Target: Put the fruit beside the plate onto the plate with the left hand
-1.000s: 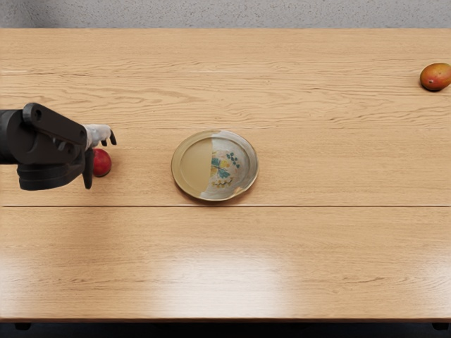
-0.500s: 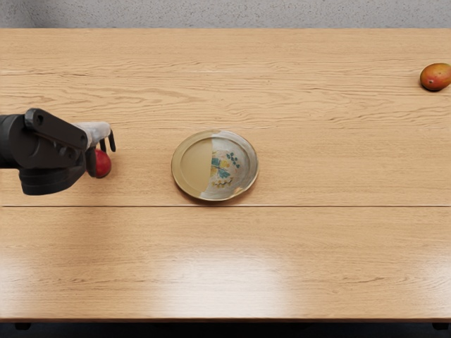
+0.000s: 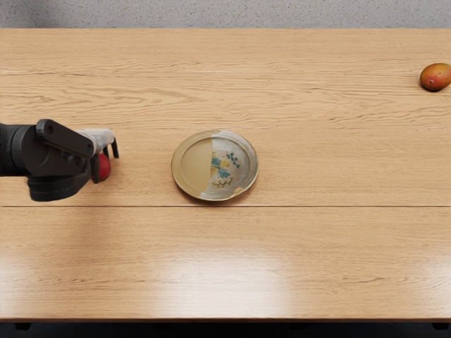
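Note:
A small red fruit point(image 3: 104, 167) lies on the table left of the plate point(image 3: 189, 166), a round dish with a gold rim and a flower pattern. My left hand point(image 3: 103, 156) comes in from the left edge and hovers right over the fruit, hiding its left half. The fingers point(image 3: 113, 148) hang down on the fruit's far side and the thumb sits on its near side. A gap shows between fingertips and fruit, so the hand is open around it. The fruit rests on the wood. No right arm is in view.
A second fruit, an orange-red mango point(image 3: 435, 76), lies at the far right near the table's back edge. About a hand's width of bare wood separates the red fruit from the plate.
My left hand has sunk down and shifted slightly right over the red fruit, covering more of it. Its fingers still point downward. The fruit has stayed in place.

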`<state>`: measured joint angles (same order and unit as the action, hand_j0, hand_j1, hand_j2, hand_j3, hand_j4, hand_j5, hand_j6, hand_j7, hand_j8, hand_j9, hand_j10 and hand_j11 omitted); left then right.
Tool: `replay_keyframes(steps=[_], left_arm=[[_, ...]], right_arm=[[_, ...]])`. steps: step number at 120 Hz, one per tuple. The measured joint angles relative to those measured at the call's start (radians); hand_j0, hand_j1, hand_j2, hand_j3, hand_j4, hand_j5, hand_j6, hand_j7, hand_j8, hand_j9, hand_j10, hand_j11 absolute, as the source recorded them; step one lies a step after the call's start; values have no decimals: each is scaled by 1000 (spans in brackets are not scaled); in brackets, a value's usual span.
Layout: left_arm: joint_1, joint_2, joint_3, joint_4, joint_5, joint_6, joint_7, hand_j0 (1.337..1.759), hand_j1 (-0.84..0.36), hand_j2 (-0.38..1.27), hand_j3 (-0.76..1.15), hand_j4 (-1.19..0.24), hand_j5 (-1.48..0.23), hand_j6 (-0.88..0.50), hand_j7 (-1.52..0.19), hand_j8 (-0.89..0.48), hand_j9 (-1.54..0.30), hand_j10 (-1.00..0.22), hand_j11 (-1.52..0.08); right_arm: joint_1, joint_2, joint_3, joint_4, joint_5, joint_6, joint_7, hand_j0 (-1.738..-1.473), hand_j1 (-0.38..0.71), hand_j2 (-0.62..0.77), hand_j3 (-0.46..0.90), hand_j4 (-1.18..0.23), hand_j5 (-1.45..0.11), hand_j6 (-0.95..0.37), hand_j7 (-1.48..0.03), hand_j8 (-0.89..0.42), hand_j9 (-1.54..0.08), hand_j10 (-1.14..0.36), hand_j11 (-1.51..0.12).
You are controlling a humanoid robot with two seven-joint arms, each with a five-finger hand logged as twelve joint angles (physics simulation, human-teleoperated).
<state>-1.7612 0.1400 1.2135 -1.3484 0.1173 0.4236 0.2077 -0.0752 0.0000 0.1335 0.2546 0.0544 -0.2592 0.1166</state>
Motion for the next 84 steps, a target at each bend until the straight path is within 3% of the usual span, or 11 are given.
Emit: replay_keyframes(steps=[8, 28, 49, 84], left_arm=[[9, -2, -1, 7, -1, -2, 1, 1653, -196, 60, 0, -493, -590, -520, -633, -470, -631, -471, -627], [20, -8, -2, 22, -4, -3, -2, 1655, -211, 125, 0, -484, -617, -496, -636, -474, -635, -475, -632], [28, -8, -2, 26, -2, -1, -3, 1654, -269, 238, 0, -599, -751, -518, -775, -459, -781, -577, -780], [13, -1, 0, 25, -11, -11, -4, 1647, -392, 416, 0, -754, -1129, -302, -1109, -222, -1090, -408, -1095]], right_arm=[[0, 0, 0, 0, 0, 0, 0, -1658, -308, -7, 0, -35, -45, -35, -45, -35, -45, -35, -45], [0, 0, 0, 0, 0, 0, 0, -1658, -308, -7, 0, -35, -45, -35, -45, -35, -45, -35, -45], [0, 0, 0, 0, 0, 0, 0, -1658, -308, -7, 0, -35, -45, -35, -45, -35, -45, -35, -45], [0, 0, 0, 0, -1, 0, 0, -1658, -307, -7, 0, -35, -45, -35, -45, -35, -45, -35, -45]])
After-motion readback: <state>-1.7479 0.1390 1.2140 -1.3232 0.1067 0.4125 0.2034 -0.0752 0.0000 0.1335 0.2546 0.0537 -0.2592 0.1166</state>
